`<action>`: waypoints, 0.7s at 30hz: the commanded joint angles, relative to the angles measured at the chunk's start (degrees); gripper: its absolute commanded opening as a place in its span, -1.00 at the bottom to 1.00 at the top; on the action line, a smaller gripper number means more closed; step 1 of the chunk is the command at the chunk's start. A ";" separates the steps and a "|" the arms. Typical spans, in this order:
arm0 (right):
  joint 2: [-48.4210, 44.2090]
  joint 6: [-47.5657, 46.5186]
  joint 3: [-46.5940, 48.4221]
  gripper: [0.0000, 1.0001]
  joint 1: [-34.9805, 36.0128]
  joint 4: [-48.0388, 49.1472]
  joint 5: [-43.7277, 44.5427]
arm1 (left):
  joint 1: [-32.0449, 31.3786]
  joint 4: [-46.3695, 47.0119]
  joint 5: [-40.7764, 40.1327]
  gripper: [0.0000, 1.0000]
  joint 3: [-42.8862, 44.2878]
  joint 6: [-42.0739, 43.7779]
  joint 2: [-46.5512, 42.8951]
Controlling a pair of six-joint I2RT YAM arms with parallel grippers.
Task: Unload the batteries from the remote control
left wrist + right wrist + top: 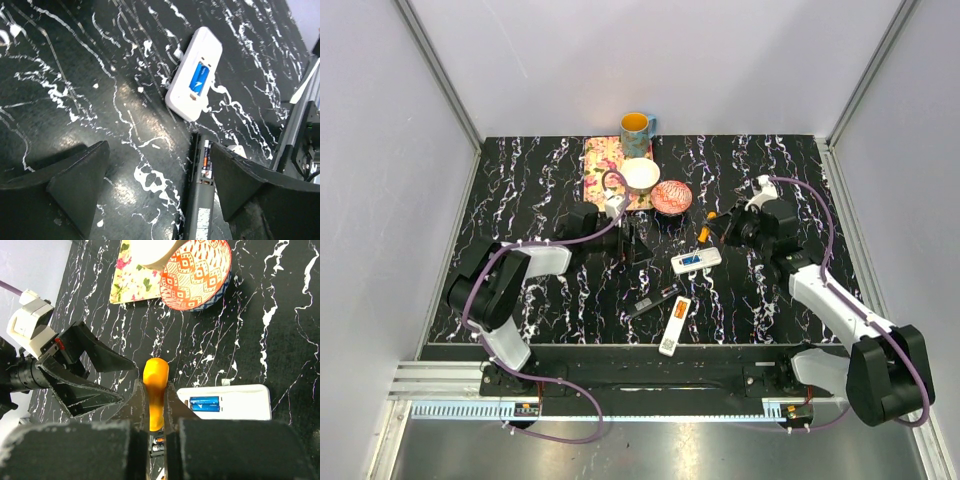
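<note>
Left wrist view, white remote (205,47) bay holding blue batteries (199,80)

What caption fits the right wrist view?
Right claw shut on an orange screwdriver beside an open white remote showing two blue batteries; left claw open opposite.

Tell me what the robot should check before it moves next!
1. Is the left gripper open and empty: ok.
2. Is the right gripper free to grab: not ok, it is shut on the orange-handled screwdriver.
3. Is the white remote lying open side up with its blue batteries showing: ok.
4. Is the black remote uncovered: ok, its batteries show.
5. Are both remotes emptied: not ok, cells sit in each.
6. Where the screwdriver's tip points: cannot tell, it is hidden.
</note>
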 commanded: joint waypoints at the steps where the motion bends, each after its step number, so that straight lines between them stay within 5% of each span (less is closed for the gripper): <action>1: -0.01 -1.25 0.24 -1.00 -0.16 5.34 2.65 | -0.17 7.62 3.57 0.72 1.43 -1.87 0.29; 12: 7.89 -2.14 -1.08 -1.00 -0.16 12.98 7.83 | -7.63 -11.86 -5.92 0.68 14.78 11.74 6.08; 21: 12.21 -1.87 -5.91 -1.00 -0.07 26.33 13.28 | -14.31 -12.06 -14.35 0.68 19.62 17.64 11.71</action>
